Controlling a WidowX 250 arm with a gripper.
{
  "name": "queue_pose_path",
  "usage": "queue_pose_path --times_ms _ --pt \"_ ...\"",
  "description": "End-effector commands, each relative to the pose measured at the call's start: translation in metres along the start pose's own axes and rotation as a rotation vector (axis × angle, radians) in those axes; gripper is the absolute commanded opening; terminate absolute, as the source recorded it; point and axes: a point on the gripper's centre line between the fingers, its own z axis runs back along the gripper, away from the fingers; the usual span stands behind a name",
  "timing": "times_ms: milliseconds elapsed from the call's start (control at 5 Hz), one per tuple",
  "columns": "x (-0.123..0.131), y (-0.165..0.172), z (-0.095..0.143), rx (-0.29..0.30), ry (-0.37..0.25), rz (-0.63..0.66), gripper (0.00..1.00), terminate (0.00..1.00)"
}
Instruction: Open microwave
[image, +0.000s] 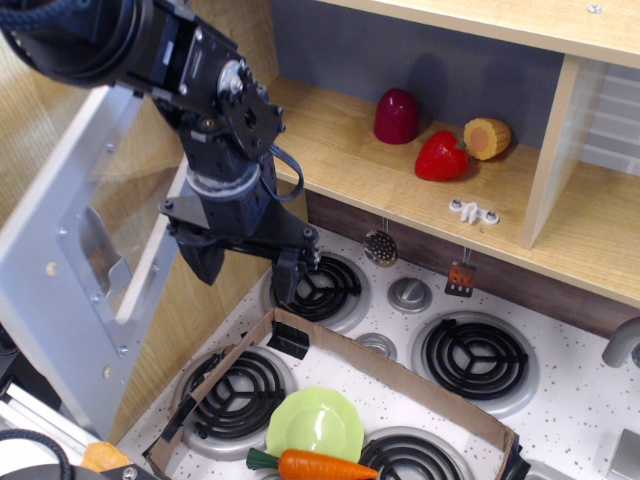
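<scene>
The microwave door (70, 290) stands swung wide open at the far left. Its pale inner face and clear window (125, 225) are turned toward the camera. Its handle, clock and buttons are hidden on the far side. The open cavity (340, 150) behind it shows a wooden floor and a dark back wall. My gripper (246, 278) hangs from the black arm just right of the door, pointing down over the back left burner (315, 285). Its fingers (287, 280) are spread apart and hold nothing. It is not touching the door.
A dark red toy (397, 115), a red pepper (441, 156) and a corn piece (487, 137) lie in the cavity. Below is a stove with several burners (472, 355), a cardboard frame (400, 380), a green plate (315, 425) and a carrot (325, 466).
</scene>
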Motion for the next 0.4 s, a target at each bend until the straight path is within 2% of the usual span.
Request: queue_pose_path --times_ms 0,200 --pt "0.0006 -0.0107 0.0118 -0.002 -0.041 0.012 1.0 0.0" --pt "0.0006 -0.0107 0.0118 -0.002 -0.041 0.012 1.0 1.0"
